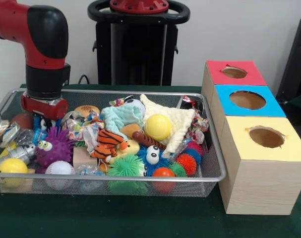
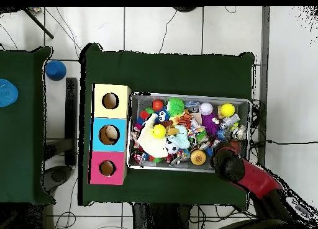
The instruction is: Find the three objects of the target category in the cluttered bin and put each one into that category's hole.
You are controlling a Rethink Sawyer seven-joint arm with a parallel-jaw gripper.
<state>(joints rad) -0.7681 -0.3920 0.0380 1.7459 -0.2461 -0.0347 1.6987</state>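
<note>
The red and black arm (image 1: 38, 34) comes down from the upper left of the front view, its last link upright, and reaches into the far left corner of the wire-mesh bin (image 1: 217, 171). The gripper (image 1: 43, 119) is buried among the toys there, so whether its fingers are spread or pressed together cannot be told.

The bin lies with its long axis running left to right on the green table (image 1: 140, 218) and is packed with clutter. To its right stands a row of three wooden boxes, running from near to far: the yellow-topped box (image 1: 267, 139) nearest, the blue-topped box (image 1: 247, 100) in the middle and the red-topped box (image 1: 233, 73) farthest. Each has a round hole facing up.

Among the toys, a cream knitted cloth (image 1: 177, 121) lies towards the right, with a yellow ball (image 1: 157, 127) resting on it. A purple spiky toy (image 1: 53, 146) with eyes sits just beside the gripper, and a white baseball (image 1: 59, 168) lies at the near edge. An orange ball (image 1: 163, 173) touches the near wall.
</note>
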